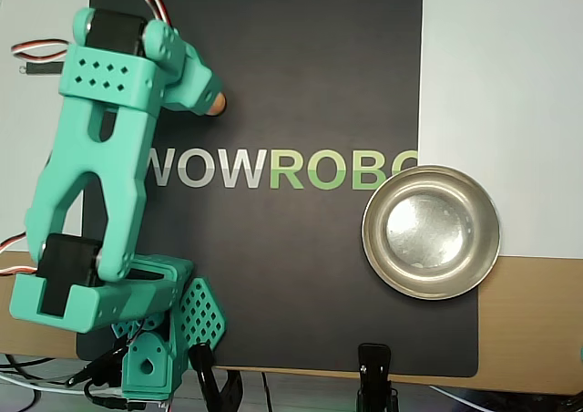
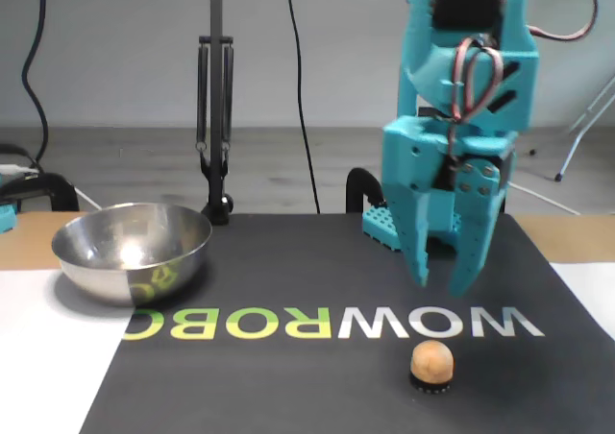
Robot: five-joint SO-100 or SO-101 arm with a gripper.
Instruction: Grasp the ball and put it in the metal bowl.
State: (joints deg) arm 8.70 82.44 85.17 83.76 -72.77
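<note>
The approach to the grasp is in hand, I judge: the tool [image 2: 439, 285] hangs with fingers parted and empty just above the ball [image 2: 431, 361], which sits on the table [image 2: 288, 376], so next it should descend and close, the metal bowl [image 2: 132, 252] well aside.

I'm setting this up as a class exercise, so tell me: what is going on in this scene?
A teal robot arm hangs over a black mat, its tool open and poised above the ball, not touching it. The ball sits on a small dark ring on the mat, by the lettering. The metal bowl stands empty at the mat's other side, well apart from the ball. Nothing has been grasped yet.
</note>
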